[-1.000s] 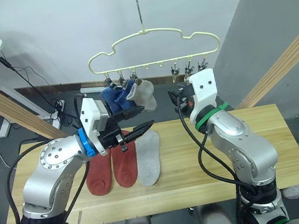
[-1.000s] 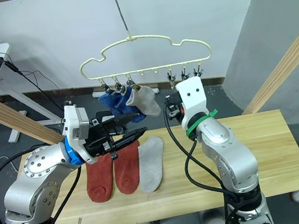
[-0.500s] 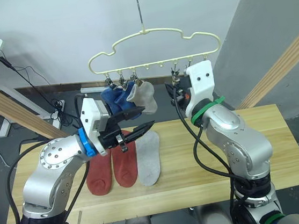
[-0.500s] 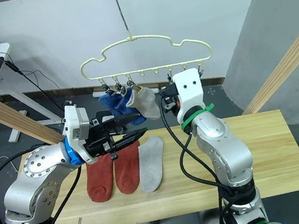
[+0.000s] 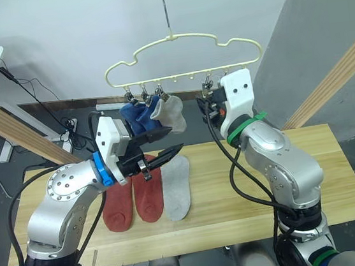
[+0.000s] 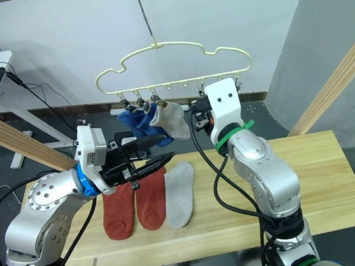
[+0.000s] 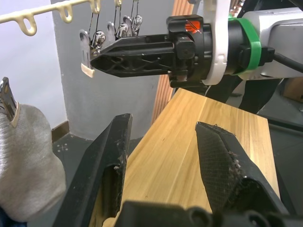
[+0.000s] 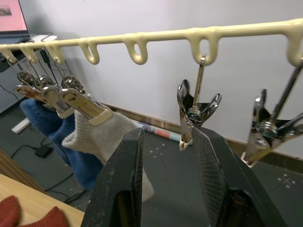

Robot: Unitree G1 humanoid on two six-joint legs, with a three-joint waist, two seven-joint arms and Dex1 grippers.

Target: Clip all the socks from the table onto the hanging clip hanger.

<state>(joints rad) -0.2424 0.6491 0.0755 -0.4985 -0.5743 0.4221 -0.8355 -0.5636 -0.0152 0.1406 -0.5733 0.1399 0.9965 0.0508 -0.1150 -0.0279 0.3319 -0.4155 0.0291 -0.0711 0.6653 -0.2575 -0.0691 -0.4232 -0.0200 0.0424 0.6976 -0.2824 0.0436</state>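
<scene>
The hanger [image 5: 182,58] hangs above the far edge of the table [image 5: 310,175]. Two blue socks [image 5: 138,117] and one grey sock [image 5: 170,113] hang from its three leftmost clips. On the table lie two red socks [image 5: 134,199] and one grey sock [image 5: 177,187], side by side, toes toward the robot. The left fingers [image 5: 163,144] are half open and hold nothing, raised above the red socks. The right fingers [image 8: 165,156] are parted narrowly, level with the fourth clip [image 8: 196,111] (whether they touch it cannot be told), and hold nothing.
</scene>
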